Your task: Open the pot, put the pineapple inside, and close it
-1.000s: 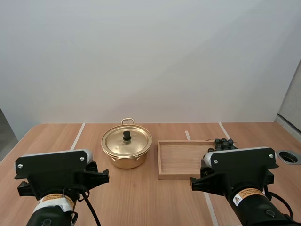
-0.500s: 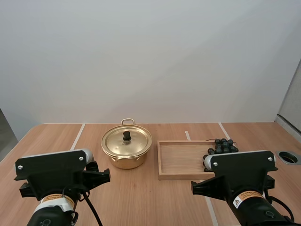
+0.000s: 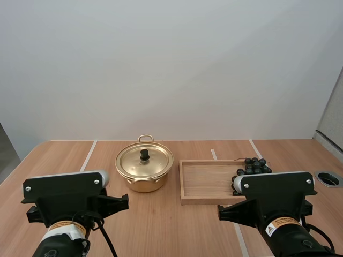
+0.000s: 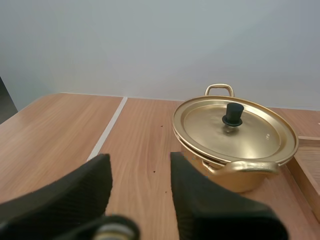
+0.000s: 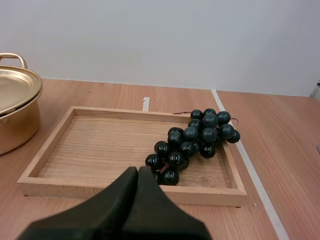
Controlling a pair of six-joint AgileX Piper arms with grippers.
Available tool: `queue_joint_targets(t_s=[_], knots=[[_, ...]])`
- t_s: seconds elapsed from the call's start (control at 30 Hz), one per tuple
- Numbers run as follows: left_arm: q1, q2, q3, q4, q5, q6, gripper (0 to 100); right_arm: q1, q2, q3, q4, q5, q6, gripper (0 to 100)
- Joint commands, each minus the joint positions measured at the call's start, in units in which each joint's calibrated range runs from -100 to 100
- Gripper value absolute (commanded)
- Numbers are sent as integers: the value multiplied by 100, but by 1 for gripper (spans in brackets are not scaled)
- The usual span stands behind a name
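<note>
Standing at the middle of the table (image 3: 161,230), the gold pot (image 3: 140,183) is covered by its lid (image 3: 158,160), and the wooden tray (image 3: 206,199) is set just to its right. A bunch of dark grapes (image 3: 253,166) is laid in the tray's right part. The left gripper (image 4: 140,167) is held released, fingers apart, near the pot. The right gripper (image 5: 138,174) is clenched on nothing at the tray's near rim.
</note>
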Motion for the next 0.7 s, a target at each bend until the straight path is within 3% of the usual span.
queue_joint_targets(t_s=[0.0, 0.17, 0.3, 0.67], knots=[[8, -26, 10, -297, -101, 271, 3, -22, -47, 0, 19, -116, -10, 0], [8, -26, 10, -562, -120, 553, 0, -22, -47, 0, 19, -116, -10, 0], [8, -26, 10, -1217, -185, 1241, 0, -22, -47, 0, 19, -116, -10, 0], [8, -26, 10, -1255, -234, 1297, 0, -22, -47, 0, 19, -116, -10, 0]])
